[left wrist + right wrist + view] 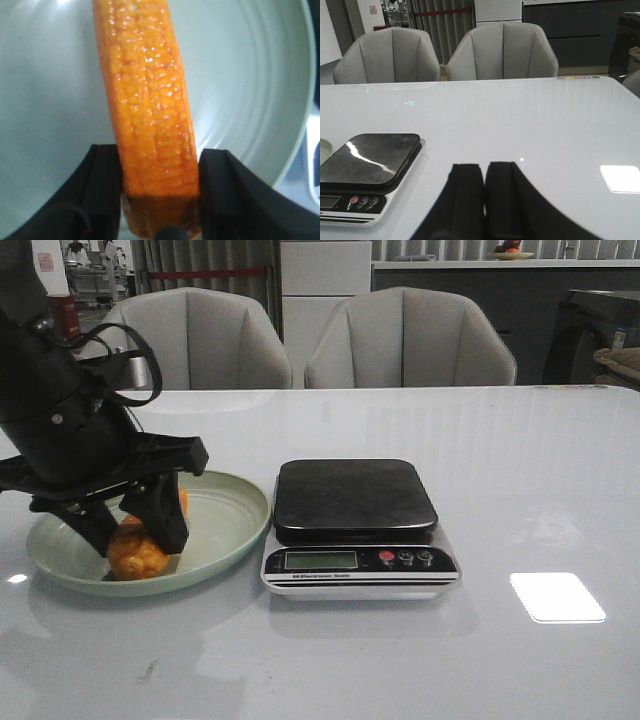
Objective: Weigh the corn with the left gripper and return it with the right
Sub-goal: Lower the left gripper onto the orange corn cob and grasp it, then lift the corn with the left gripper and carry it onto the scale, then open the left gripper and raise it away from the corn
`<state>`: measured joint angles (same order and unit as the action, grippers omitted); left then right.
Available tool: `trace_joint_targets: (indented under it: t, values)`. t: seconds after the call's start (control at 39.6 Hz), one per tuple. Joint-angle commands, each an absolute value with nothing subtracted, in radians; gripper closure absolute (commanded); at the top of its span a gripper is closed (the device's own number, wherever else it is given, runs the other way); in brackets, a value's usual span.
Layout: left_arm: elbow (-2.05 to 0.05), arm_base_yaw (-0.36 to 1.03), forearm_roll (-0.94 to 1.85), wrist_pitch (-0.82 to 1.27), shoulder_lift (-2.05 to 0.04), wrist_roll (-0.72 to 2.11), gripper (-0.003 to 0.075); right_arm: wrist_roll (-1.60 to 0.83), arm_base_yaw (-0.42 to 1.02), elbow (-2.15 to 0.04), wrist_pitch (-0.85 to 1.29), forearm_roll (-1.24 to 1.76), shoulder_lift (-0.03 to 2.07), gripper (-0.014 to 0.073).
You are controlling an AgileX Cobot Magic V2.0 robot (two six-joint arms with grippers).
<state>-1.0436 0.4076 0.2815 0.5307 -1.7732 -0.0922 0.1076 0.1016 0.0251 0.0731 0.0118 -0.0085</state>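
The corn [138, 548] is an orange-yellow cob lying in the pale green plate [225, 530] at the left of the table. My left gripper [135, 530] reaches down into the plate, its two black fingers on either side of the cob's near end. In the left wrist view the cob [147, 100] fills the gap between the fingers [105, 190], which press on both its sides. My right gripper [484, 172] is shut and empty over the bare table right of the scale; it does not show in the front view.
The kitchen scale [355, 498] with its dark platform and small display stands just right of the plate; it also shows in the right wrist view [370, 157]. Two grey chairs [410, 335] stand behind the table's far edge.
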Motion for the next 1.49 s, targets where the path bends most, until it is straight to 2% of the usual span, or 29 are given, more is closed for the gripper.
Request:
trace_joint_targets:
  t: [0.0,0.1,0.4,0.68,0.73,0.83,1.01,1.06,1.29,1.46]
  values:
    - [-1.098,0.415,0.344,0.512,-1.736,-0.1,0.0566,0.099,0.103,0.036,-0.009,0.011,-0.029,0.0438]
    - [-1.149,0.422,0.348,0.535,-1.736,-0.095,0.0608,0.099,0.103,0.036,-0.009,0.011,-0.029,0.0438]
    - [-1.309,0.544,0.348,0.479,-1.757,-0.093,0.0606,0.099,0.103,0.036,-0.009,0.011,-0.029,0.0438]
    - [-1.428,0.64,0.39,0.469,-1.888,-0.093,0.0596,0.099,0.103,0.036,-0.009,0.011,-0.029,0.0438]
    - [-1.445,0.649,0.397,0.469,-1.906,-0.093,0.0578,0.099,0.103,0.036,-0.009,0.011,-0.029,0.0438]
    - [-1.476,0.653,0.42,0.469,-1.943,-0.093,0.0491,0.099,0.103,0.036,-0.009,0.011,-0.029,0.0438]
    - [-1.505,0.657,0.441,0.471,-1.972,-0.093,0.0232,0.099,0.103,0.036,-0.009,0.011,-0.029,0.0438]
    - [-1.506,0.657,0.45,0.473,-1.972,-0.093,0.0189,0.099,0.103,0.036,-0.009,0.011,-0.029,0.0438]
    - [-1.535,0.657,0.462,0.537,-1.922,-0.093,0.0187,0.099,0.103,0.036,-0.009,0.011,-0.029,0.0438]
    - [-1.522,0.657,0.354,0.601,-1.834,-0.093,0.0188,0.099,0.103,0.036,-0.009,0.011,-0.029,0.0438]
